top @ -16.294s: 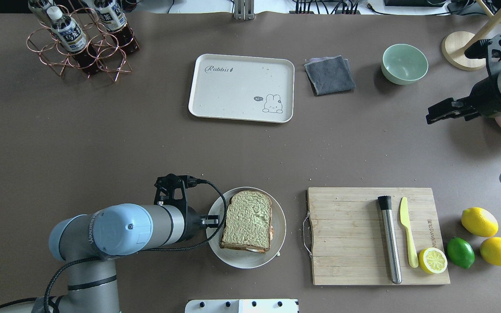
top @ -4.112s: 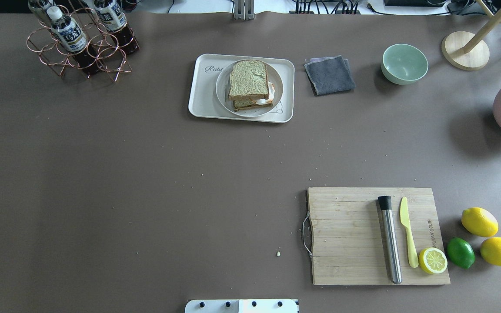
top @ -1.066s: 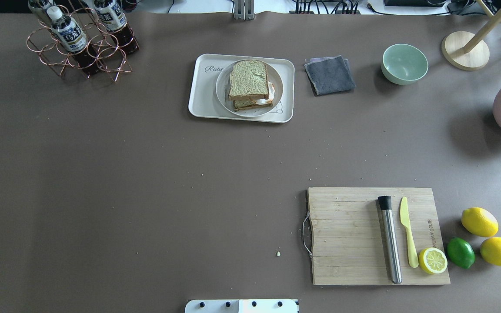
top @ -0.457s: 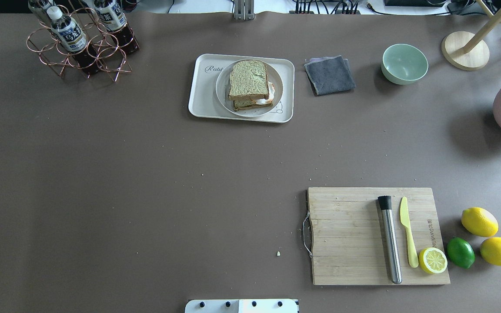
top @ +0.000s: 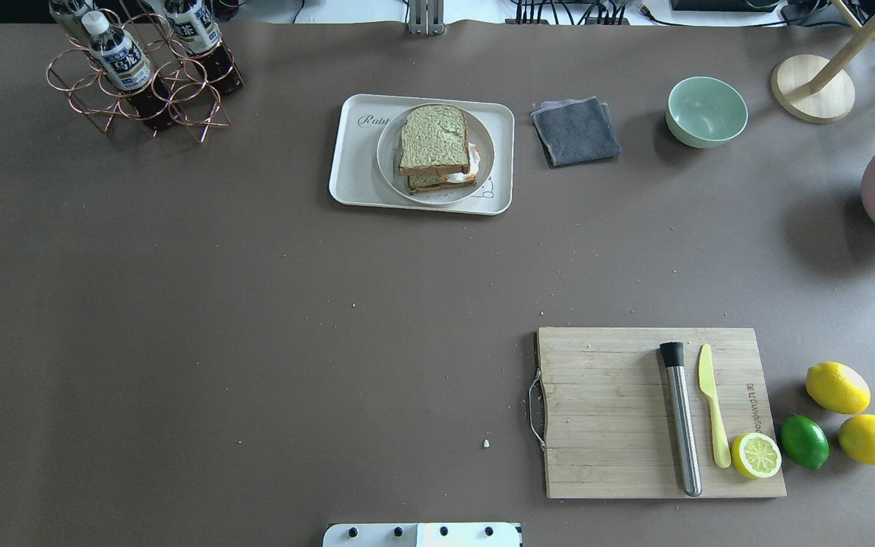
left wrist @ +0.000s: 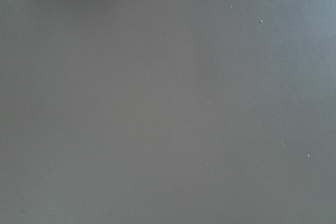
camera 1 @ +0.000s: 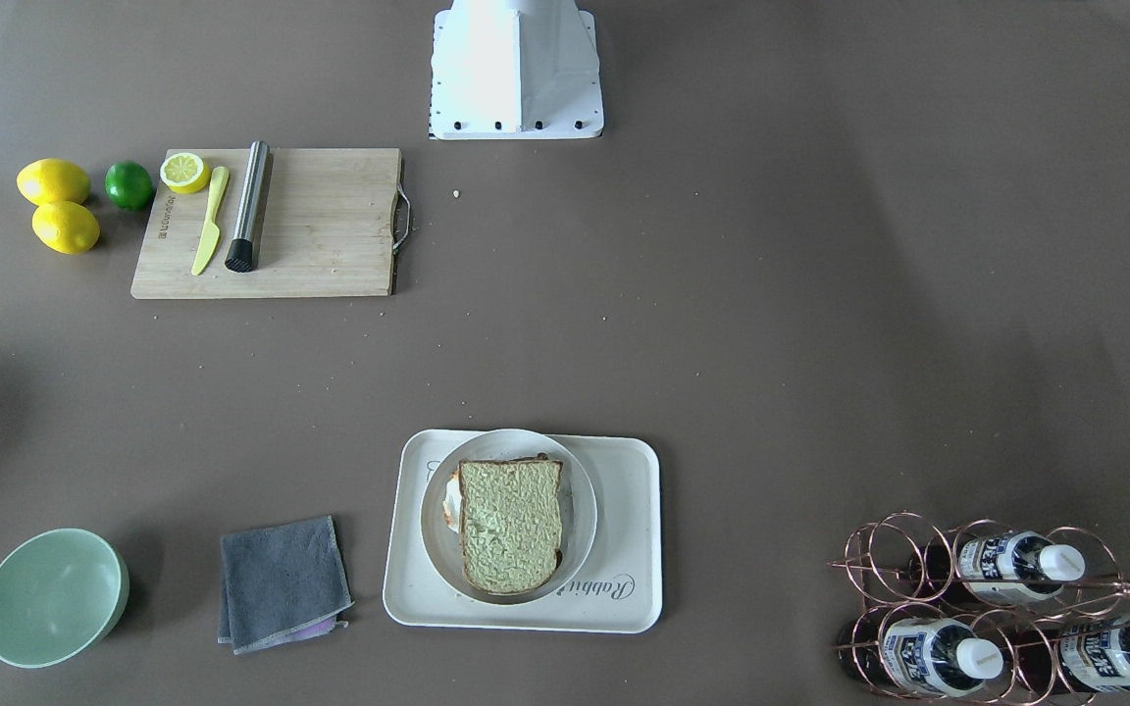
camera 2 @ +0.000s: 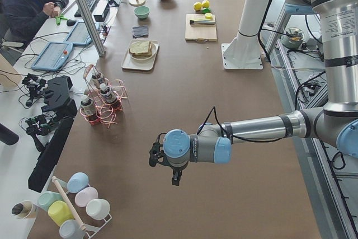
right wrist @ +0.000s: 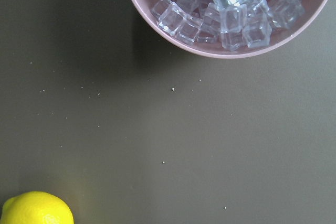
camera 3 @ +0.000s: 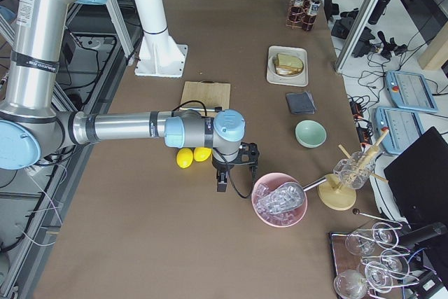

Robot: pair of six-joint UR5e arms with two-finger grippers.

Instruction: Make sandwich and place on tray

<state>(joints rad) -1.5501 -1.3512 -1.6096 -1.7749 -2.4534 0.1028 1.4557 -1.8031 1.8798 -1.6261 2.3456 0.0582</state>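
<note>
Front-facing view: the sandwich (camera 1: 510, 526) sits on a round white plate (camera 1: 580, 515), and the plate rests inside the tray (camera 1: 629, 588), at the operators' edge of the table (camera 1: 820, 294).

Overhead view: this stack lies at the far middle of the table, between a copper bottle rack (top: 141, 83) and a folded grey cloth (top: 576, 131). The top slice sits a little askew on the lower one, and egg white shows at the right edge.

Exterior left view: the left gripper (camera 2: 175, 180) points down over bare table at the near end. The sandwich is well apart from it, far up the table beyond the bottle rack. I cannot tell how its jaws stand.

Exterior right view: the right gripper (camera 3: 220, 185) points down just beside a pink bowl (camera 3: 260, 216) of ice, near a lemon (camera 3: 184, 158). The sandwich lies well apart, past the cloth. The gripper's jaws cannot be judged here either.

Left wrist view: only table surface. Right wrist view: the pink bowl's rim with ice cubes at the top, a lemon in the lower left corner.
</note>
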